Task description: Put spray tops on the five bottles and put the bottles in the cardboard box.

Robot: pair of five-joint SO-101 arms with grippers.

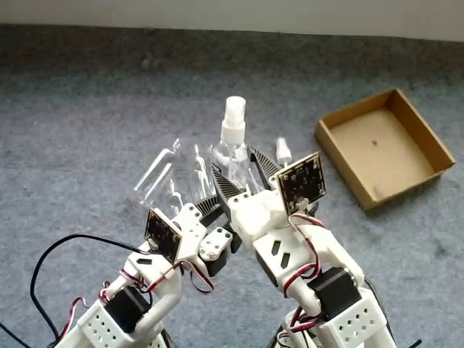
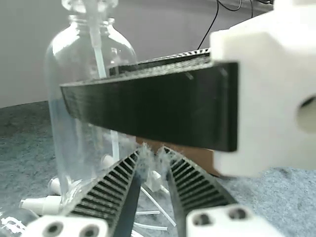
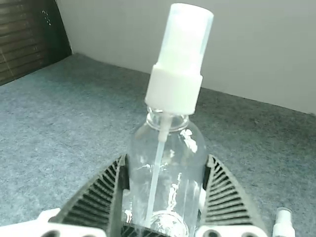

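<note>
A clear bottle (image 1: pixel 233 148) is held upright above the grey carpet with a white spray top (image 1: pixel 233 119) on its neck. My right gripper (image 1: pixel 235 161) is shut on the bottle's body (image 3: pixel 165 168), one black finger on each side. My left gripper (image 2: pixel 152 160) sits just beside it, shut with nothing but carpet fluff between its tips. In the left wrist view the same bottle (image 2: pixel 86 103) rises behind the right gripper's black finger (image 2: pixel 148 106), which crosses in front. The cardboard box (image 1: pixel 384 145) lies open to the right of the bottle, with nothing in it.
Several clear bottles (image 1: pixel 156 174) without tops lie on the carpet left of the held bottle. Loose spray tops lie near it (image 1: pixel 283 151) (image 3: pixel 283 222) (image 2: pixel 42 205). The two grippers stand very close together. Bare carpet stretches toward the far wall.
</note>
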